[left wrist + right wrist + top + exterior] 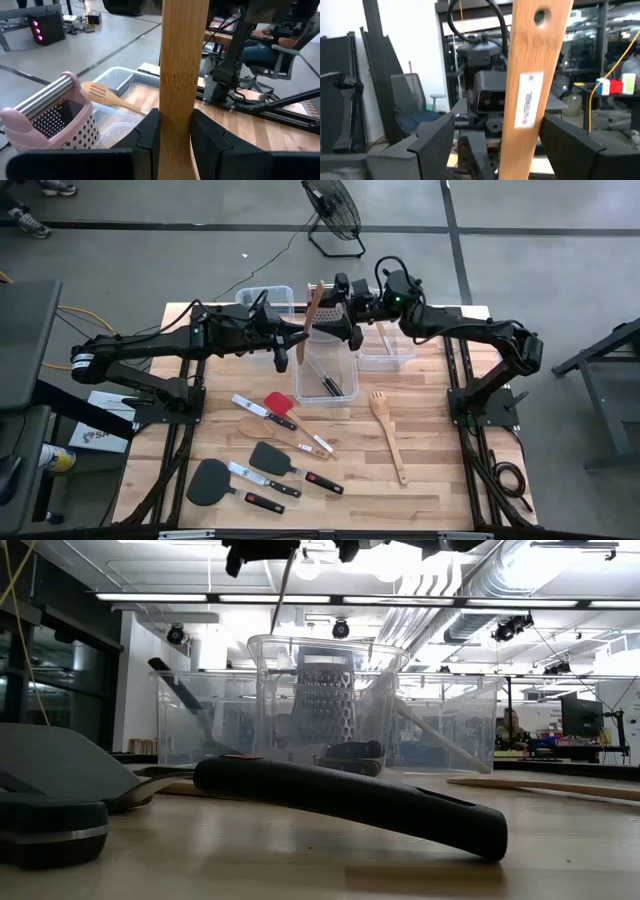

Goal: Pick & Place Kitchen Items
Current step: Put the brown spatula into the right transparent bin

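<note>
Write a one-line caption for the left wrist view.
Left gripper clamps a wooden utensil handle upright beside the box grater.

Both arms are matte black with jointed tubular links and black cables; the right arm shows a green light.

3 bins, 1 grater

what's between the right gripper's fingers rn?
A wooden utensil, its handle standing between the open right gripper's fingers, untouched; the left gripper grips it. Both wrist views show this.
</note>
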